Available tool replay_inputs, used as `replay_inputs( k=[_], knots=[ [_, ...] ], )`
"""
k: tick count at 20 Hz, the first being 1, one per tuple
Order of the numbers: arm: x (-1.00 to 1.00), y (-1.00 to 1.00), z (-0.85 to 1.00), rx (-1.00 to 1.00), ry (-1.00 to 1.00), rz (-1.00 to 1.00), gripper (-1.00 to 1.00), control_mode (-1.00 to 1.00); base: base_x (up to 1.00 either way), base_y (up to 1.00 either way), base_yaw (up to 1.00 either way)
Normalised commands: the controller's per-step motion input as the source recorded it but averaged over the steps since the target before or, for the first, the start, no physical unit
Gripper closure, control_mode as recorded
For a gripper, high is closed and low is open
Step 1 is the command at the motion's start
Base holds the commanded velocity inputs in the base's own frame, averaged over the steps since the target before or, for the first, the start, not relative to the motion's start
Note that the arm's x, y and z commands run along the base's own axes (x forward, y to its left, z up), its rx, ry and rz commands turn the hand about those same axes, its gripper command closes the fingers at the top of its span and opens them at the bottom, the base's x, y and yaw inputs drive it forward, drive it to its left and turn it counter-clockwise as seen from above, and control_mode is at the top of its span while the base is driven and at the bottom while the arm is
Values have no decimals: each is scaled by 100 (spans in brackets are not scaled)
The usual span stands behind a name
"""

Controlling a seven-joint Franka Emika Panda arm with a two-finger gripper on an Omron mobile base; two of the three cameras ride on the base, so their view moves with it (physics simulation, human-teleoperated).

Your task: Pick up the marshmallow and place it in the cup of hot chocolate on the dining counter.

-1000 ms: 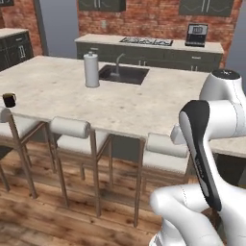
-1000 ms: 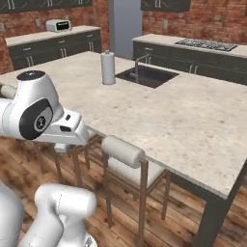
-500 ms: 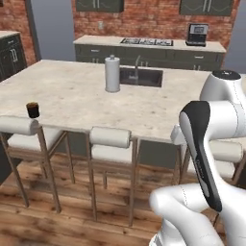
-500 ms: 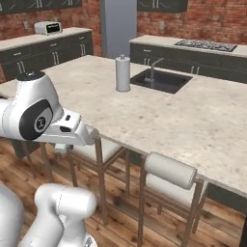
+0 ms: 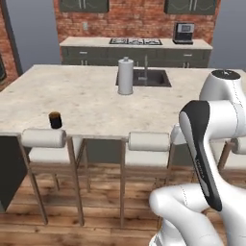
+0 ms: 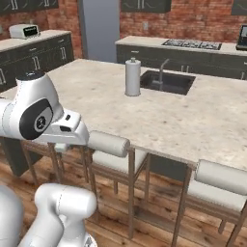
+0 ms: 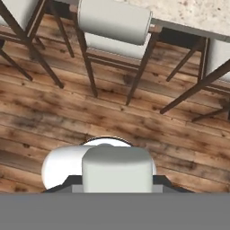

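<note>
— So, where is the marshmallow [image 7: 116, 168] seen?

— It is seen in the hand view, as a pale soft-edged block pinched between the two dark tips of the pincer [image 7: 116, 182]. The pincer is closed down onto it, with its tips still well apart, and is held over the wooden floor [image 7: 134, 117], in front of the stools [image 7: 114, 20].

— And the cup of hot chocolate [image 5: 55, 120]?

— It is found standing upright on the bench [image 5: 96, 101], close to the near edge, just above the leftmost stool [image 5: 43, 138] in the left base view. It is well apart from the marshmallow.

— What else is carried by the bench?

— A tall pale cylinder [image 5: 125, 77] is set upright farther back, just beside the sink [image 5: 151, 78]. From the right base view, the cylinder [image 6: 132, 77] is shown left of the sink [image 6: 169, 82].
</note>
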Motion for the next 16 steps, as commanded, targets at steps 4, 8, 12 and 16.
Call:
replay_inputs(
  k=[4, 8, 12, 16],
  knots=[
    [0, 0, 0, 0, 0, 0, 100, 100, 0, 100, -36],
    [0, 0, 0, 0, 0, 0, 100, 100, 0, 100, -31],
    [0, 0, 0, 0, 0, 0, 100, 100, 0, 100, -25],
    [0, 0, 0, 0, 0, 0, 100, 100, 0, 100, -20]
  ],
)
